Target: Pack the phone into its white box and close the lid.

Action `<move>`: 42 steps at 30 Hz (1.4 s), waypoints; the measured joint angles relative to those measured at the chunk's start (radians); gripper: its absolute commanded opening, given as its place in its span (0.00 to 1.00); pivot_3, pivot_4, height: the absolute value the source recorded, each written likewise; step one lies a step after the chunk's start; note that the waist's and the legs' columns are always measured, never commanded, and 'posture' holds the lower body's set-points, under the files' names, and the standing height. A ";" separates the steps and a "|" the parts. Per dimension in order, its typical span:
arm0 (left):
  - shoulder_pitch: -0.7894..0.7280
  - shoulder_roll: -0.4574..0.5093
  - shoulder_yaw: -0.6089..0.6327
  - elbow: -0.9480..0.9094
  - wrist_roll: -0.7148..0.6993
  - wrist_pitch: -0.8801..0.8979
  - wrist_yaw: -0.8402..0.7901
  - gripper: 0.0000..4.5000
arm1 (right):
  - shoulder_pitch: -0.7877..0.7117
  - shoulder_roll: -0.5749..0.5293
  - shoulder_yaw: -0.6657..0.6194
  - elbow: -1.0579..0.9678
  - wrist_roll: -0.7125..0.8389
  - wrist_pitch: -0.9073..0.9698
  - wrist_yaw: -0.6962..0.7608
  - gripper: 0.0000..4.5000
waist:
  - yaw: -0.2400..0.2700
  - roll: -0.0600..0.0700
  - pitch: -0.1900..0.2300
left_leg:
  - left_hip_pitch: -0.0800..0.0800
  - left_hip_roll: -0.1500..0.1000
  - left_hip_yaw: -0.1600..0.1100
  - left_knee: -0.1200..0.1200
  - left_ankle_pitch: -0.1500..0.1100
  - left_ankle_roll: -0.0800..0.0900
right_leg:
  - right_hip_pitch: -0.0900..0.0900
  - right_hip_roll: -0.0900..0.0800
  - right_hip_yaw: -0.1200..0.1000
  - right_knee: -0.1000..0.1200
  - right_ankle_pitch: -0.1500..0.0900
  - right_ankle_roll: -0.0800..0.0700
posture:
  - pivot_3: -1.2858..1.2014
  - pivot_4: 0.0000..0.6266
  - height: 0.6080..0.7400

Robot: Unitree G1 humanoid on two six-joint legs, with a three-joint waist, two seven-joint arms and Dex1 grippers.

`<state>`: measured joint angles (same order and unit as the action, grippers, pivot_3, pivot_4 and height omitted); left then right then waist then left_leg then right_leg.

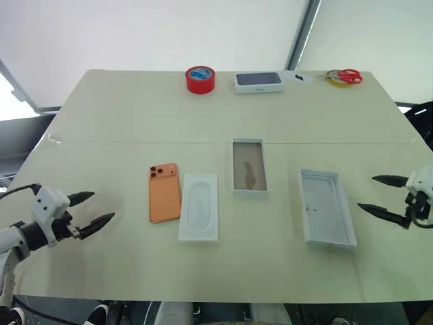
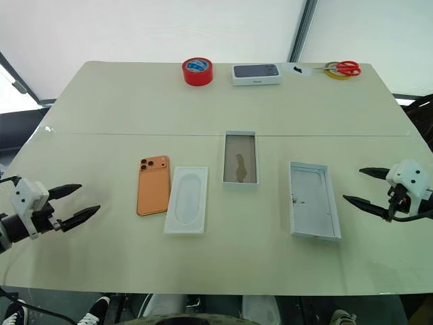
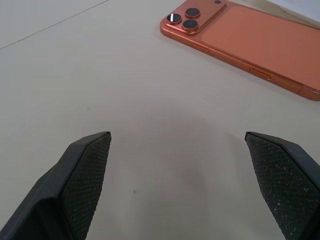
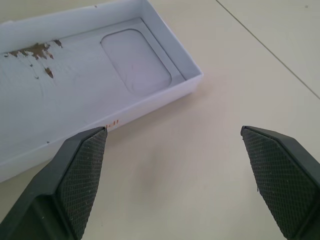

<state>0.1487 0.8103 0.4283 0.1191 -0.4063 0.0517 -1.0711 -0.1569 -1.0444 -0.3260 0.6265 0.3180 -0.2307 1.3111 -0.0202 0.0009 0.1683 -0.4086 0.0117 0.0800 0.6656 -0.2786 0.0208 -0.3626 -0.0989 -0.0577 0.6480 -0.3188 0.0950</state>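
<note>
phone [image 1: 165, 192] flat on counter [image 1: 135, 122], lenses up. just right of phone: white insert [image 1: 199, 206]; further right white box [image 1: 249, 166], then lid [image 1: 327, 206], inside up. left end effector [image 1: 93, 210] left of phone, right end effector [image 1: 380, 196] beyond lid, both spread wide, empty.

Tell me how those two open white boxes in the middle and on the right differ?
The white box is smaller with a brownish floor; the lid is larger, pale grey inside. The box lies mid-table, the lid nearer the right pincer. Both are shallow, empty and open side up.
</note>
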 measured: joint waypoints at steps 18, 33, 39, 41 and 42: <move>-0.027 -0.001 -0.006 -0.025 0.002 -0.023 -0.008 1.00 | -0.009 0.005 0.003 -0.122 0.002 0.080 -0.027 0.99 | 0.001 0.001 0.000 | 0.000 0.000 0.000 0.000 0.000 0.000 | 0.000 0.000 0.000 0.000 0.000 0.000 | 0.52 0.24 0.92; -0.026 -0.028 -0.040 -0.187 -0.029 0.104 0.060 1.00 | 0.005 0.022 0.004 -0.258 0.015 0.150 -0.049 0.99 | 0.001 0.002 0.000 | 0.000 0.000 0.000 0.000 0.000 0.000 | 0.000 0.000 0.000 0.000 0.000 0.000 | 0.52 0.24 0.92; 0.021 -0.023 -0.089 -0.386 -0.117 0.372 0.127 1.00 | 0.029 0.100 0.077 -0.568 0.088 0.280 -0.060 0.99 | 0.001 0.002 0.000 | 0.000 0.000 0.000 0.000 0.000 0.000 | 0.000 0.001 0.000 0.000 0.000 0.000 | 0.52 0.24 0.92; 0.049 -0.027 -0.108 -0.467 -0.215 0.525 0.153 1.00 | 0.041 0.130 0.115 -0.655 0.098 0.313 -0.073 0.99 | 0.004 0.001 0.000 | 0.000 0.000 0.000 0.000 0.000 0.000 | 0.000 0.000 0.000 0.000 0.000 0.000 | 0.52 0.24 0.92; 0.054 -0.032 -0.108 -0.504 -0.278 0.605 0.175 1.00 | 0.043 0.137 0.127 -0.683 0.100 0.326 -0.079 0.99 | 0.009 0.001 0.000 | 0.000 0.000 0.000 0.000 0.000 0.000 | 0.001 0.000 0.000 0.000 0.000 0.000 | 0.52 0.24 0.92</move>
<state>0.2024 0.7779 0.3203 -0.3845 -0.6842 0.6564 -0.8956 -0.1138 -0.9071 -0.1992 -0.0566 0.4181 0.0952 1.2318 -0.0114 0.0020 0.1686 -0.4090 0.0119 0.0796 0.6660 -0.2786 0.0212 -0.3618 -0.0986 -0.0574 0.6480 -0.3187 0.0953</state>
